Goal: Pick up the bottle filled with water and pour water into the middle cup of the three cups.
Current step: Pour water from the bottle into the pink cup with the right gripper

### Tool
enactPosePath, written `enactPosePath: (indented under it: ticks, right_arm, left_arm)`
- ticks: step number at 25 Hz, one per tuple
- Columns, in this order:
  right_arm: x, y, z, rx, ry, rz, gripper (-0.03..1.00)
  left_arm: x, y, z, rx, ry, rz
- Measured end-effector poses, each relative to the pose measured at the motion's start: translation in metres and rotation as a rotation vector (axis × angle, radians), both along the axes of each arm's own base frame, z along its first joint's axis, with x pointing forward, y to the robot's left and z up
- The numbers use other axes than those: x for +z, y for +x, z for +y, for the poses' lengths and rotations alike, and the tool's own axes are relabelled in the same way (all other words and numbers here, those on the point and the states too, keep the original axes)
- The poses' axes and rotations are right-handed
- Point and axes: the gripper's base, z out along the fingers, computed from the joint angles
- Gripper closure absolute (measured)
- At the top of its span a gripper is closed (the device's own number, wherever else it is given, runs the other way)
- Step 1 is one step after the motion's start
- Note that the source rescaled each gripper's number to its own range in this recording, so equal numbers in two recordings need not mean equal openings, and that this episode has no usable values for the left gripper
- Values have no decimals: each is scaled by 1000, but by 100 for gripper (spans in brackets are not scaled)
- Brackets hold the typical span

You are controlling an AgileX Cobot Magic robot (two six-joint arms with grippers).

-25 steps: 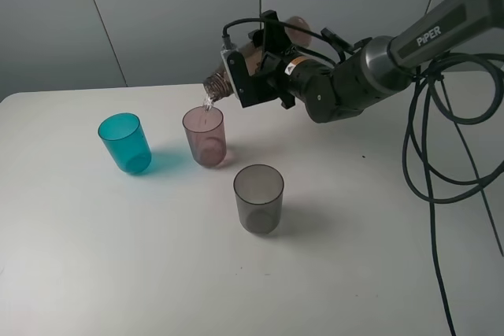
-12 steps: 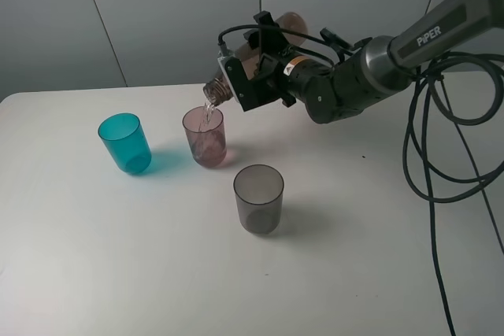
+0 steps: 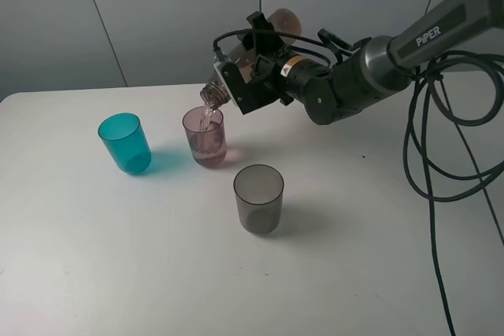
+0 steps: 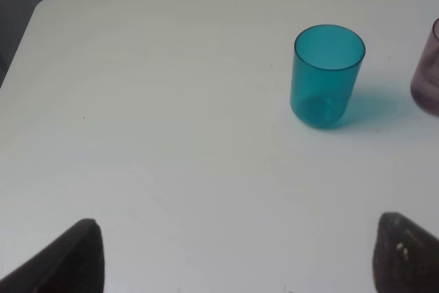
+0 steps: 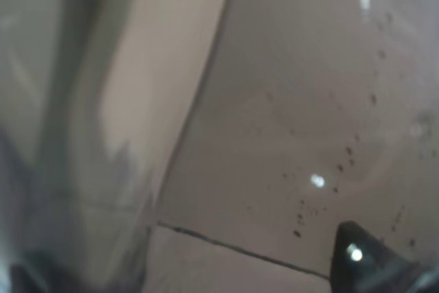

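Note:
My right gripper [image 3: 253,68] is shut on the smoky grey-brown bottle [image 3: 216,90] and holds it tipped neck-down to the left, base [image 3: 283,19] up. The neck hangs just above the dusky pink middle cup [image 3: 205,137], and a thin stream of water runs into it. The teal cup [image 3: 125,142] stands to its left and the smoky grey cup [image 3: 258,198] in front to the right. The right wrist view is filled by the bottle's blurred wall [image 5: 274,121]. My left gripper's finger tips [image 4: 68,259] show wide apart and empty, near the teal cup [image 4: 327,75].
The white table [image 3: 118,257] carries the three cups. Black cables [image 3: 441,155] hang along the right side. A grey wall panel stands behind the table. The pink cup's edge [image 4: 426,80] shows at the border of the left wrist view.
The right gripper has tipped the bottle further, raising its base and shifting the neck slightly left and down. Water keeps running into the pink cup.

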Motion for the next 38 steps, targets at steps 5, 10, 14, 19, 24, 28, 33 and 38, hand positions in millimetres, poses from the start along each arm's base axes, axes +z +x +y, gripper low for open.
enactPosePath:
  ticks: [5,10,14,19,24,28,33,38]
  right_arm:
    - [1,0,1,7,-14,-20,95]
    - [2,-1,2,16,-18,-32,95]
    - [2,-2,4,37,-52,-57,95]
    - [2,-3,5,60,-79,-76,95]
    - [3,-3,7,76,-102,-93,95]
    - [3,-5,9,98,-119,-109,95]
    - [3,-6,11,111,-136,-122,95]
    - [3,-6,11,116,-139,-125,95]
  left_arm:
    - [0,0,0,0,0,0]
    - [0,0,0,0,0,0]
    - [0,0,0,0,0,0]
    - [0,0,0,0,0,0]
    - [0,0,0,0,0,0]
    - [0,0,0,0,0,0]
    - [0,0,0,0,0,0]
    - [0,0,0,0,0,0]
